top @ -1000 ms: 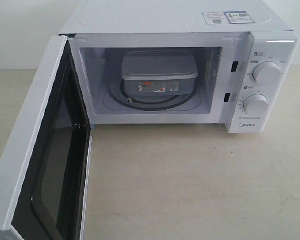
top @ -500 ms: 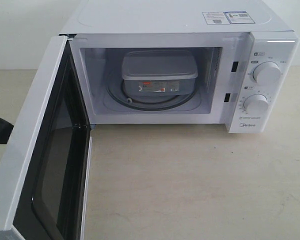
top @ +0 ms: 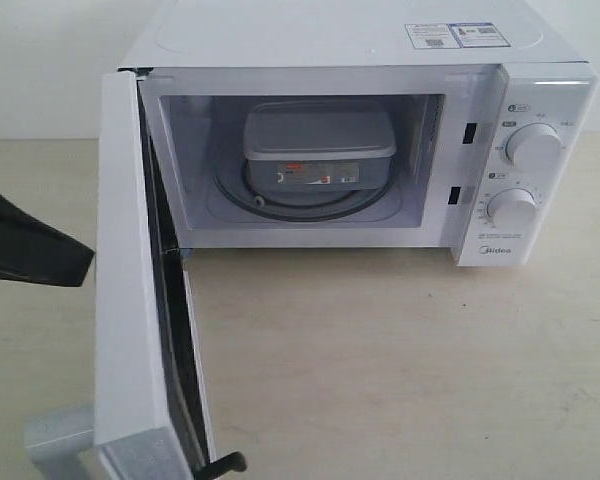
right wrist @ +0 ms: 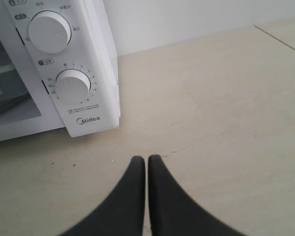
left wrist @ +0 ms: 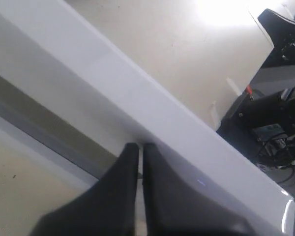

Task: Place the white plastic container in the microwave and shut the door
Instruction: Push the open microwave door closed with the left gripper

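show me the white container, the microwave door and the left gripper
white plastic container [top: 318, 128], exterior view, middle of its lid
door [top: 120, 270], exterior view, its white outer face
left gripper [left wrist: 140, 147], left wrist view, between its fingertips

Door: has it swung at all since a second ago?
Yes. The door has swung partway toward shut, its free edge now nearer the front of the microwave, which has not shifted. The left gripper, shut, sits against its outer face.
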Motion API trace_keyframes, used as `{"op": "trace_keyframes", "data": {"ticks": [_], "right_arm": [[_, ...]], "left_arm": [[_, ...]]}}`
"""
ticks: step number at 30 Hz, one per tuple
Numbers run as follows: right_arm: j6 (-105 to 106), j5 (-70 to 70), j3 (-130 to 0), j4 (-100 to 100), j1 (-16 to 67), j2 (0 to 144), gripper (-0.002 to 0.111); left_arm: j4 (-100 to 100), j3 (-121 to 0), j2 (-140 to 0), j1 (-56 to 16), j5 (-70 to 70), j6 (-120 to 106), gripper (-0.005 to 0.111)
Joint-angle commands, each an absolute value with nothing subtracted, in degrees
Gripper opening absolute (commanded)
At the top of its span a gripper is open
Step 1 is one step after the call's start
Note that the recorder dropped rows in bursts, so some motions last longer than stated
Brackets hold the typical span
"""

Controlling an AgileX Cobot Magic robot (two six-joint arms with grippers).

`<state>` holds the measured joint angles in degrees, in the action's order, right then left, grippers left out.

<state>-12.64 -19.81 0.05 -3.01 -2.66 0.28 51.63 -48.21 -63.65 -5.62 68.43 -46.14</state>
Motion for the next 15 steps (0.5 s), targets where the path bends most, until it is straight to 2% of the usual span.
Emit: {"op": "trace_keyframes", "data": {"ticks": [1, 7, 15], "right_arm": [[-12.89, -19.57, 0.00, -3.29, -2.83, 0.00, 0.000], [-12.89, -19.57, 0.00, -3.29, -2.83, 0.00, 0.000], [-12.89, -19.57, 0.00, -3.29, -2.83, 0.00, 0.000]], "left_arm": [[51.99, -47.97, -67.78, -12.03, 61.28, -46.56, 0.004], [54.93, -48.08, -73.04, -17.45, 53.66, -49.68, 0.004], [63.76, -52.11, -80.15, -18.68, 45.00, -54.39, 0.004]]}}
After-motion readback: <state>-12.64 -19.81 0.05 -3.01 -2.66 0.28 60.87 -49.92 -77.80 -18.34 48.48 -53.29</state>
